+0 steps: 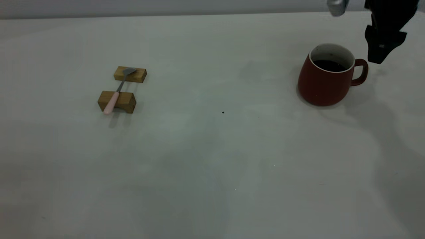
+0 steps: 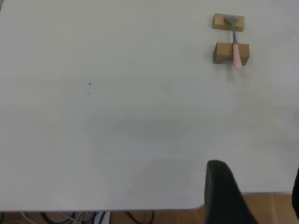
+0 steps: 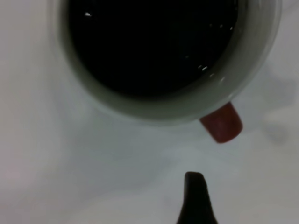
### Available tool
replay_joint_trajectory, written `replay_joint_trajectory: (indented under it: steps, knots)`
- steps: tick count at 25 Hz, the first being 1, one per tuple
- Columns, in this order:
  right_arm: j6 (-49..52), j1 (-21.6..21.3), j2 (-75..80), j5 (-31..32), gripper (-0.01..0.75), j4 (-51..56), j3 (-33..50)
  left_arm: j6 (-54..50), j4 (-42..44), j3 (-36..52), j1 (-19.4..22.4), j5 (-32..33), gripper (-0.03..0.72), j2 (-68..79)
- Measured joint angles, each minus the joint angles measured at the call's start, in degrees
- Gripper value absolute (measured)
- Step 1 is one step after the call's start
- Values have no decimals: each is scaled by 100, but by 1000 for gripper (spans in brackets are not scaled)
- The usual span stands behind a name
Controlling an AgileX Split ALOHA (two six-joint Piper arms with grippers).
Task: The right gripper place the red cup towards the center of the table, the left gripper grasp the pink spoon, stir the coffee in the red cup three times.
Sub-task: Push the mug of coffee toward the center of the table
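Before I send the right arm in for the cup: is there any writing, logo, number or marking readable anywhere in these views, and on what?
None.
The red cup is plain, with no print on its wall or handle.
The pink spoon and the two wooden blocks carry no marks.
The table shows only tiny dark specks.
The right hand, beside the cup's handle, shows no legible label.

Grey wall [image 1: 166,6] behind – wood floor [image 2: 275,207], cables [image 2: 70,217] below.
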Motion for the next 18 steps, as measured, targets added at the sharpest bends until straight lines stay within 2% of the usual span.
replay_joint_trajectory:
  steps: [9,18]
  knots:
    - [-740,5,427,-335,583,107,-199,0,0,0,0,0,432,0]
    - [-2000,69,498,-348,583,1071,-199,0,0,0,0,0,432,0]
